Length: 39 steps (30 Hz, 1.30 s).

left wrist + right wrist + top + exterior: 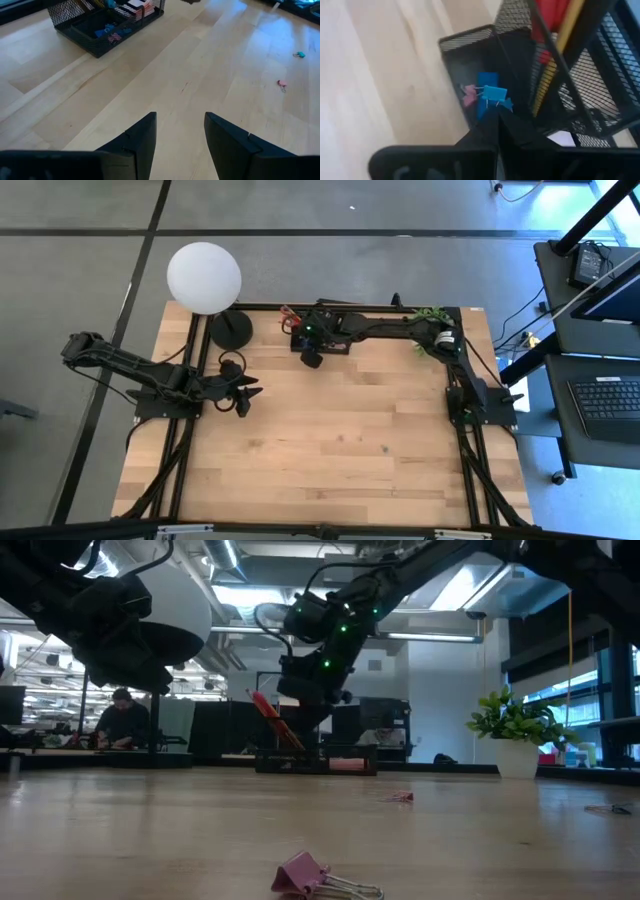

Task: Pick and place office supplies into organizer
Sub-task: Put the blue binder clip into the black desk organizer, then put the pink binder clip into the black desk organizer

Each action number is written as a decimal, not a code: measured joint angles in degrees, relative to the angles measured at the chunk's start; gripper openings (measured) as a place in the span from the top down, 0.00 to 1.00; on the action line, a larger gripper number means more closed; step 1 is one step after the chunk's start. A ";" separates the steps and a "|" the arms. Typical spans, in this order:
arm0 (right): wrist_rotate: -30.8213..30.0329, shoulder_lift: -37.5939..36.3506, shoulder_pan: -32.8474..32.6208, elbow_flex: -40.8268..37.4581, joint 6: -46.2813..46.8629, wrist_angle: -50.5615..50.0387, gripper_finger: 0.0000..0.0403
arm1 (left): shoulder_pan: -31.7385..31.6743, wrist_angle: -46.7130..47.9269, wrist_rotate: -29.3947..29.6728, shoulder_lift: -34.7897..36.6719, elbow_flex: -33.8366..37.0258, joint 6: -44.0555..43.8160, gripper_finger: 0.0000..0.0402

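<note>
The black mesh organizer (303,330) stands at the table's far edge. Red-handled scissors (268,712) and a pencil (555,60) stand upright in it; a blue block (487,80) and a pink clip (468,95) lie in one compartment. My right gripper (497,114) hangs over that compartment, shut on a small blue binder clip (494,93). My left gripper (180,117) waits open above the table's left side, with nothing between its fingers. Loose on the wood lie a pink clip (282,84), a teal clip (299,54) and another pink clip (320,878). My right gripper pinches the blue clip between its two shut fingertips, at the end where its thin wire handles (491,104) meet the fingers. The fingers slant down from the table's right side. The clip sticks out beyond the tips, lifted clear above the organizer's compartment.
A lamp with a white globe (203,277) and round black base (231,330) stands left of the organizer. A green potted plant (515,735) sits at the far right corner. The wide wooden table top (340,450) stretches toward the near edge.
</note>
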State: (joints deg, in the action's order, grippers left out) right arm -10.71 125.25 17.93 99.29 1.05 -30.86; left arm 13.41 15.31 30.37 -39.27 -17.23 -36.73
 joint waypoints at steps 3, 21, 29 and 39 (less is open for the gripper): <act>-0.05 -0.02 0.54 0.00 0.32 0.56 0.98 | 0.00 -0.02 0.00 0.00 0.00 0.00 0.60; 0.24 -0.16 0.98 0.02 2.68 0.02 0.94 | 0.00 -0.02 -0.01 0.00 0.00 0.00 0.60; 13.19 -1.29 -0.19 0.07 4.50 -3.77 0.82 | 0.00 -0.02 0.00 0.00 0.00 0.02 0.60; 13.39 -9.40 -8.21 0.11 1.68 -10.90 0.57 | 0.00 0.02 0.11 0.00 0.00 -0.78 0.60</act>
State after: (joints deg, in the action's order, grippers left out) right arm 2.68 115.85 9.72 99.40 2.72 -41.76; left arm 13.41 15.33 30.49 -39.27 -17.23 -37.51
